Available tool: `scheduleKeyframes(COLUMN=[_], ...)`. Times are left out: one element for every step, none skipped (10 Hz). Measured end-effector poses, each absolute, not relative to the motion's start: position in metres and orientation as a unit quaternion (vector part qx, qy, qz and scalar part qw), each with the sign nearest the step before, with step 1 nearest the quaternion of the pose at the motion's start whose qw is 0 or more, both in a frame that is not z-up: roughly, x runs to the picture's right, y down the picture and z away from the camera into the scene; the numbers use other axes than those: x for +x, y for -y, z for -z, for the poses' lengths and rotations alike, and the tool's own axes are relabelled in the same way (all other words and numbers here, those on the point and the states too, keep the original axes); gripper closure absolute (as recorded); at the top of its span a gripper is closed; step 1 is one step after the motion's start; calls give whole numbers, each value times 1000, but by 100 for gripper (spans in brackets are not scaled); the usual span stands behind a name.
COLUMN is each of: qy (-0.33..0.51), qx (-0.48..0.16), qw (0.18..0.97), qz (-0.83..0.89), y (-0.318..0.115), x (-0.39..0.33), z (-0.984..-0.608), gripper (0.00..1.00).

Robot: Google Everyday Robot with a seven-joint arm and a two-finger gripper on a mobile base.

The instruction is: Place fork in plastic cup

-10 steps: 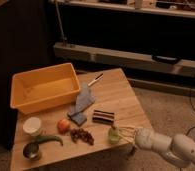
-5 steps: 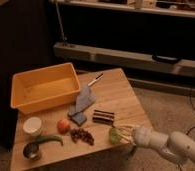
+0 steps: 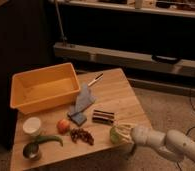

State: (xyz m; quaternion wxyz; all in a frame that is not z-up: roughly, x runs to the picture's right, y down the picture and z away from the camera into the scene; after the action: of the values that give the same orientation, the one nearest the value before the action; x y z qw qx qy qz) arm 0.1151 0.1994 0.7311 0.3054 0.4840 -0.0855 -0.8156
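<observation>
Well off to the left of the fingers (image 3: 127, 128), at the far side of the wooden table (image 3: 122, 95), sits a rectangular orange-yellow plastic bin (image 3: 41, 91). Nearer the front edge, also far left of them, stand a round white container (image 3: 32, 125) and a shiny metal cup (image 3: 30, 151), with a curved green pepper (image 3: 50, 139) lying beside the metal cup. A small round red-orange fruit (image 3: 63, 125) and a dark red bunch of grapes (image 3: 81, 135) come next, both left of the fingers and apart from them. Behind these lies a blue-grey folded cloth (image 3: 82, 103), and beyond it a black-handled utensil with a white tip (image 3: 95, 80), well back from the fingers. A dark rectangular bar (image 3: 103, 116) lies just behind and left of them.

The small light-green translucent plastic cup (image 3: 114, 135) stands upright near the table's front right corner, right at the fingertips on their left. The thin pale whitish fork (image 3: 120, 125) is off the table at the cup's rim; whether its tip is inside the cup cannot be told. The pale two-finger gripper (image 3: 122, 131) reaches in from the right at the table's edge, its fingers opening at the fork. Its white arm (image 3: 166, 145) trails away to the lower right.
</observation>
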Motion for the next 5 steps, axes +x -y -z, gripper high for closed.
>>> scheduleKeyframes(qy=[90,93,93,93,92], qx=[481,476,473,473,477], qw=[309,315,320,323,325], qz=[816,816,815,814,811], y=[-199,-201,-201,-201,-201], x=[114,116,119,122,125], z=[-735,-740,-742,-743,-742], gripper=[37,27,21,20,20])
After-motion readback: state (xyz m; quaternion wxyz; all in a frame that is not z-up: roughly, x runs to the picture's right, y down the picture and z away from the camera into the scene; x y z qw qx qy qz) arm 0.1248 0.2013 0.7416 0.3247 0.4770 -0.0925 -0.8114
